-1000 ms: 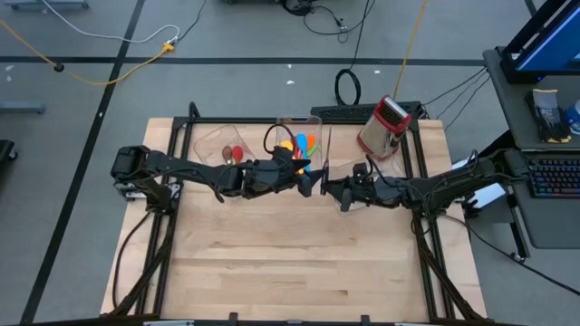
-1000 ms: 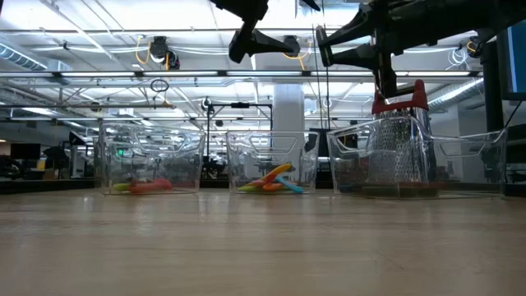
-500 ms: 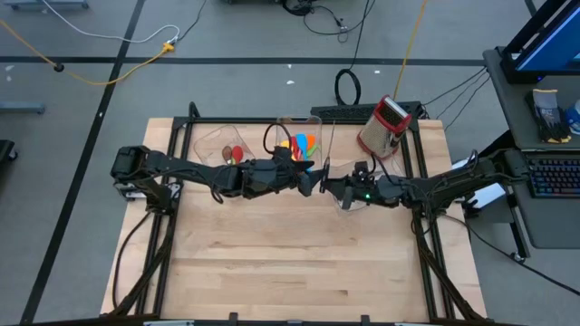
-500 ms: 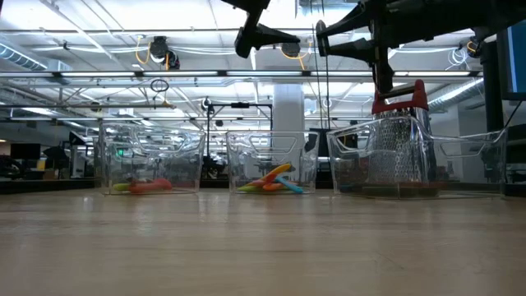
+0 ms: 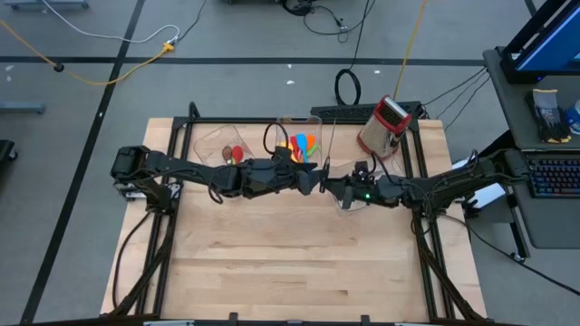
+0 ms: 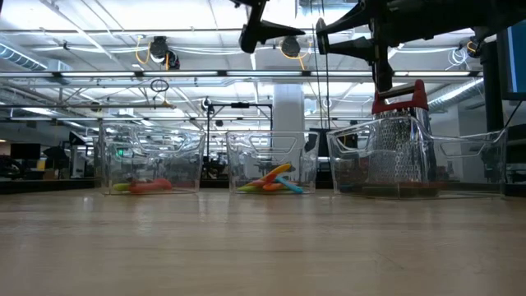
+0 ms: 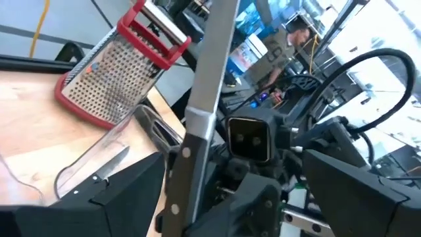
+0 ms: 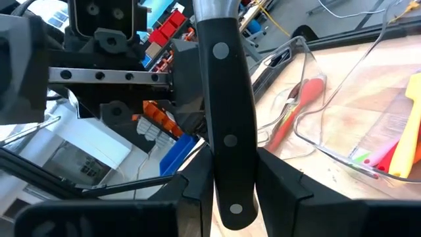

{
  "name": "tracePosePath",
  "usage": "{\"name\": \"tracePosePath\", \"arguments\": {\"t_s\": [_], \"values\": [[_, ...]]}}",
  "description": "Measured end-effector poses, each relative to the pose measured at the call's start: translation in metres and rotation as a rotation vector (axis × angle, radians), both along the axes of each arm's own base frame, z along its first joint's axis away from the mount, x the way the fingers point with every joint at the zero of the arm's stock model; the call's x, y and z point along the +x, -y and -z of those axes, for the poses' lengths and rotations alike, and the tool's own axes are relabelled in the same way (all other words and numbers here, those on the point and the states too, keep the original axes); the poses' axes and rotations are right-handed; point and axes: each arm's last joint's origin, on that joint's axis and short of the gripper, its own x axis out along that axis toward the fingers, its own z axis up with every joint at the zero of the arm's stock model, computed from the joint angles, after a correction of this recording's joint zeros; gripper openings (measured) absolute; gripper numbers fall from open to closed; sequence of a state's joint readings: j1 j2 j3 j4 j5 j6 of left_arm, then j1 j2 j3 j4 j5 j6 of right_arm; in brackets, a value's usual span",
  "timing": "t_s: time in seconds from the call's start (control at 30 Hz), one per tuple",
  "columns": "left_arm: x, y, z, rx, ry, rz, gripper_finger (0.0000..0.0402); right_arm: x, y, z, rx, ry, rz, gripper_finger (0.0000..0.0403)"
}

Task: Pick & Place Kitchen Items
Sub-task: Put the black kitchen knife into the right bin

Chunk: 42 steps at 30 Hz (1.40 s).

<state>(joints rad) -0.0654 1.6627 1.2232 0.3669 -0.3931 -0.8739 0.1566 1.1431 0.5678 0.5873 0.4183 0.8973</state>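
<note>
Held high above the table's middle, the right gripper (image 8: 227,191) clamps a black-handled knife (image 8: 223,125) by its handle — the left gripper (image 5: 319,178), fingers spread wide, faces it just beside the blade.

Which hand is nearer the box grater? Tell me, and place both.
Right. The right hand, shut on a black-handled knife, hangs just in front of the box grater, towards the table's middle. The open left hand is farther along the same side.
</note>
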Motion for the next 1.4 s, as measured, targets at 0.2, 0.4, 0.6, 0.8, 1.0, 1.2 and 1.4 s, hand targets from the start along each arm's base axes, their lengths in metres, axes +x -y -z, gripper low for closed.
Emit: {"name": "tracePosePath", "arguments": {"t_s": [0.2,0.4,0.6,0.8,1.0,1.2,1.4], "values": [[0.009,0.004,0.003,0.002,-0.010,0.001,0.0365,0.000,0.000,-0.001,0.006,0.010,0.000,0.0077],[0.043,0.009,-0.001,0.122,-0.185,0.056,0.0365,0.000,0.000,0.001,0.007,-0.004,-0.007,0.0077],[0.046,0.002,-0.017,0.157,-0.317,0.080,0.0365,0.000,-0.002,0.000,0.006,-0.001,-0.011,0.0077],[0.041,0.001,-0.017,0.160,-0.364,0.057,0.0365,0.000,-0.002,0.000,0.004,0.002,-0.009,0.0077],[0.039,0.002,-0.014,0.180,-0.416,0.040,0.0365,0.000,-0.002,0.000,0.005,0.001,-0.008,0.0077],[0.040,0.001,-0.012,0.230,-0.435,0.040,0.0365,0.000,-0.002,0.000,0.006,0.002,-0.008,0.0077],[0.040,0.000,-0.011,0.274,-0.454,0.050,0.0365,0.000,-0.002,0.000,0.005,0.001,-0.008,0.0077]]}}
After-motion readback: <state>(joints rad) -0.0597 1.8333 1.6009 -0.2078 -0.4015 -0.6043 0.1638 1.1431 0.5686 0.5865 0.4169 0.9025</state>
